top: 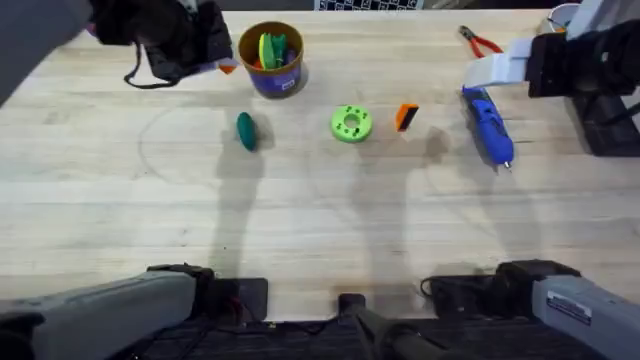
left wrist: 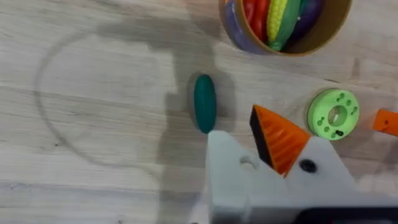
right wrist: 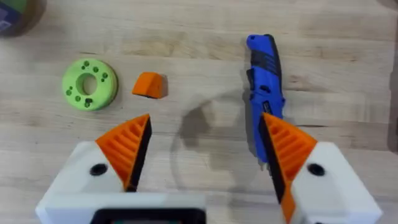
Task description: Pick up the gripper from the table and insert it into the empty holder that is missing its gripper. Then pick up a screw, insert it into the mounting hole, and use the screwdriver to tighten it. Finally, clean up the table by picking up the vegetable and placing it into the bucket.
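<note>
The orange gripper (top: 405,117) (right wrist: 150,84) lies on the table between a green disc (top: 351,123) and the blue screwdriver (top: 487,125) (right wrist: 266,81). My left gripper (top: 212,58) (left wrist: 239,127) hovers shut at the back left; one white holder (left wrist: 227,165) carries no orange pad and shows its mounting hole (left wrist: 247,163). The dark green vegetable (top: 245,130) (left wrist: 204,102) lies just in front of the bucket (top: 272,60) (left wrist: 283,25). My right gripper (top: 492,72) (right wrist: 205,149) hangs open over the screwdriver's rear end. I cannot tell a screw for sure.
The green disc (left wrist: 333,114) (right wrist: 89,83) has several small holes, one with a dark speck. Toy vegetables fill the bucket. Red-handled pliers (top: 480,42) lie at the back right. Bare wood stretches across the front half of the table.
</note>
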